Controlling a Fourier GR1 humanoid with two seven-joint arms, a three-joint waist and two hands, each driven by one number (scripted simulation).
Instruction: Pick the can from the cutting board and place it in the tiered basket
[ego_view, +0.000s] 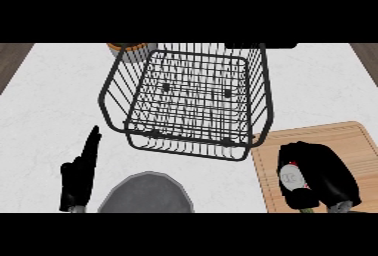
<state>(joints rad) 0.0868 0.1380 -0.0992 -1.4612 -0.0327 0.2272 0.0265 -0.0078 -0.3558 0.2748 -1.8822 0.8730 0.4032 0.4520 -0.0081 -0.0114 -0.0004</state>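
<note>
While the can (290, 177) sits on the cutting board (332, 136), the right hand (325, 175) is wrapped around it.

Only the can's pale round top and a bit of its red side show between the curled black fingers and thumb, low on the board near its left edge, at the view's lower right. The tiered basket (184, 150), of black wire, stands on the white counter (52, 100) up and to the left, its near right corner just beside the board's upper left corner. Of the 2 hands, the left hand (77, 182) rests at the lower left, fingers straight and pointing up, holding nothing. A grey plate (148, 196) lies between the 2 hands at the lower edge, and an orange-rimmed container (131, 50) shows behind the basket's far left corner.
</note>
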